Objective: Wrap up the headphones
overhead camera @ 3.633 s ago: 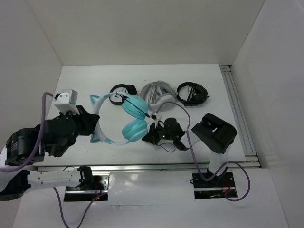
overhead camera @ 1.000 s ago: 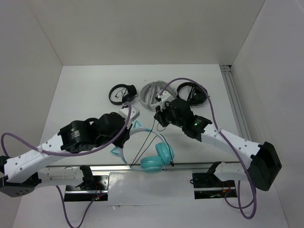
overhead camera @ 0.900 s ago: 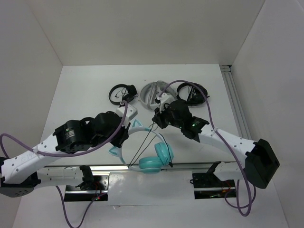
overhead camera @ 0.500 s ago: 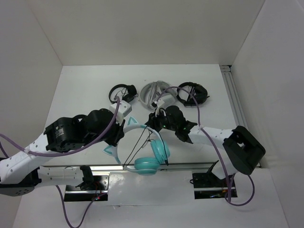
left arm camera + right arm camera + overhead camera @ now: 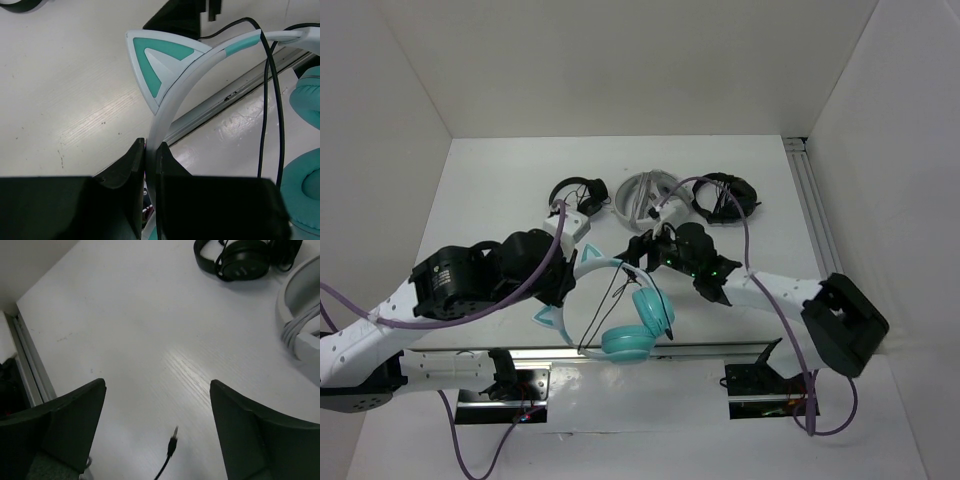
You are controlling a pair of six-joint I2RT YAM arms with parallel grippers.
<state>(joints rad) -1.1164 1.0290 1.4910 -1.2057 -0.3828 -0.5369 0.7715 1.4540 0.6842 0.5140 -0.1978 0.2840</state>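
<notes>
The teal headphones (image 5: pixel 625 315) sit at the lower centre of the top view, over the near edge of the worktop (image 5: pixel 500 190). Their ear cups (image 5: pixel 642 318) overlap the metal rail (image 5: pixel 720 348). The cups hang free.

The left pincer (image 5: pixel 572 272) is mostly hidden under its own arm there. In the left wrist view the left pincer (image 5: pixel 150 146) is pressed together on the pale headband (image 5: pixel 172 100), just below one cat ear (image 5: pixel 160 62). The lower part of the band disappears behind the dark fingers (image 5: pixel 127 170). The thin black cable (image 5: pixel 270 100) crosses the band and runs down the right side, and both cups are cut off by the right edge.

The right pincer (image 5: pixel 638 250) sits just beside the top of the band. In its own view the right pincer (image 5: pixel 157 400) is spread wide with the plug of the black cable between the fingers. Only the plug (image 5: pixel 173 444) of the cable shows, with the rest leaving the bottom of the frame.

A black pair (image 5: pixel 578 193), white-grey headphones (image 5: pixel 648 195) and a second black pair (image 5: pixel 725 195) lie along the upper centre. In the right wrist view the upper edge crops a black headset (image 5: pixel 245 260). It is the left one of the two pairs.
</notes>
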